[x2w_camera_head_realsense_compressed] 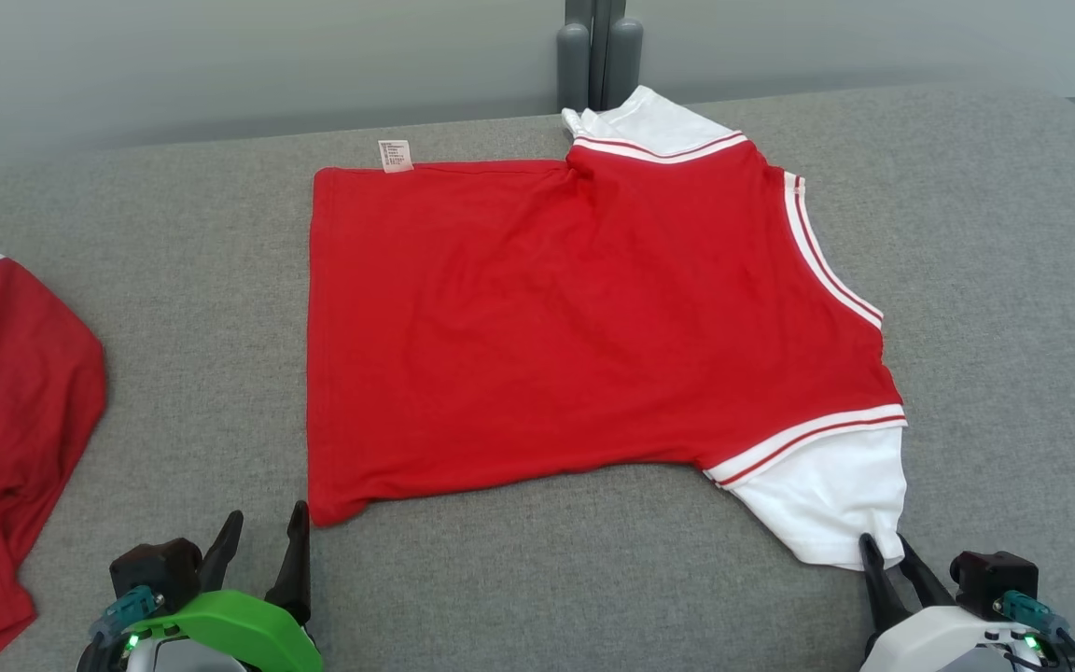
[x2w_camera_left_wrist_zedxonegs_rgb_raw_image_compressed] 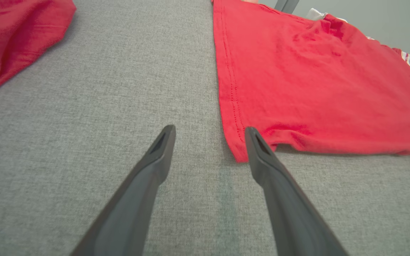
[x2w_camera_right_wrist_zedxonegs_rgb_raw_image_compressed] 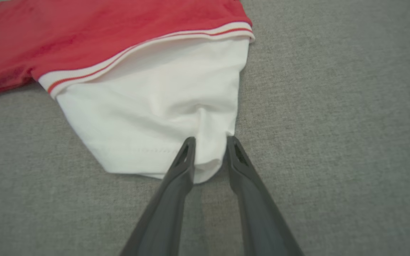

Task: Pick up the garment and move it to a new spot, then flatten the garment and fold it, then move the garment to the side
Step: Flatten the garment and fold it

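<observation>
1. The garment [x2w_camera_head_realsense_compressed: 584, 327] lies flat mid-frame; I judge folding is in hand.
2. The left gripper [x2w_camera_head_realsense_compressed: 267, 511] stands released beside its lower-left corner.
3. The right gripper [x2w_camera_head_realsense_compressed: 883, 541] straddles the white sleeve [x2w_camera_right_wrist_zedxonegs_rgb_raw_image_compressed: 148, 117]; I cannot tell if it grips.
4. Next: pinch both firmly.

**Cut edges, tiny print, an unsettled grip**

At 9 o'clock in the head view, a second red garment [x2w_camera_head_realsense_compressed: 15, 411] runs off the left and bottom edges. The label [x2w_camera_head_realsense_compressed: 395, 155] near 12 o'clock carries print too small to read. The white sleeve [x2w_camera_right_wrist_zedxonegs_rgb_raw_image_compressed: 155, 117] bunches between the fingers of the right tool [x2w_camera_right_wrist_zedxonegs_rgb_raw_image_compressed: 210, 139]; whether they pinch it cannot be told. The top edge cuts off the grey posts [x2w_camera_head_realsense_compressed: 598, 47].
</observation>
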### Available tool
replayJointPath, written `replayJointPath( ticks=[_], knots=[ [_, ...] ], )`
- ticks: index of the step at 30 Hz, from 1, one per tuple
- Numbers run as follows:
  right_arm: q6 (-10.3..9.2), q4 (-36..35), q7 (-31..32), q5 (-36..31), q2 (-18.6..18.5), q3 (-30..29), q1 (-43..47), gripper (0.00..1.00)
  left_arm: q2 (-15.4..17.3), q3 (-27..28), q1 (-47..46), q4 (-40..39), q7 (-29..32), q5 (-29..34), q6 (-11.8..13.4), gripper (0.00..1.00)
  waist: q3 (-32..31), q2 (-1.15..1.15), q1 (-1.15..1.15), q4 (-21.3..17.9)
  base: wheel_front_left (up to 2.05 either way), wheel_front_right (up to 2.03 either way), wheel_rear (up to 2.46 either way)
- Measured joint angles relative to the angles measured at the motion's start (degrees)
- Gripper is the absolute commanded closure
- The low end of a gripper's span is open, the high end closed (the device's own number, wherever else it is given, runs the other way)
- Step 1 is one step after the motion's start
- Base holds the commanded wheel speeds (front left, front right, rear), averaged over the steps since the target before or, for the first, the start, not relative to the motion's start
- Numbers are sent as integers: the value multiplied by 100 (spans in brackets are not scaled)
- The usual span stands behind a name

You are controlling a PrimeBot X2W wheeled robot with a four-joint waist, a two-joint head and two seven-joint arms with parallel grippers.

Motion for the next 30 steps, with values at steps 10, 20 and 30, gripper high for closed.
replayJointPath(
  ticks=[10, 20, 30],
  knots=[
    [80, 169, -16, 3, 9, -4, -126, 94, -59, -104, -7, 110, 160, -19, -60, 0, 29, 0, 0, -6, 0, 0, 0],
    [174, 335, -110, 35, 5, 2, -183, 100, -152, -81, -14, 237, 354, -225, -154, 0, 64, 0, 0, -66, 0, 0, 0],
    [231, 432, -127, 35, 9, 27, -274, 100, -192, -120, -207, 339, 461, -371, -352, 0, 87, 0, 0, -154, 0, 0, 0]
  ],
)
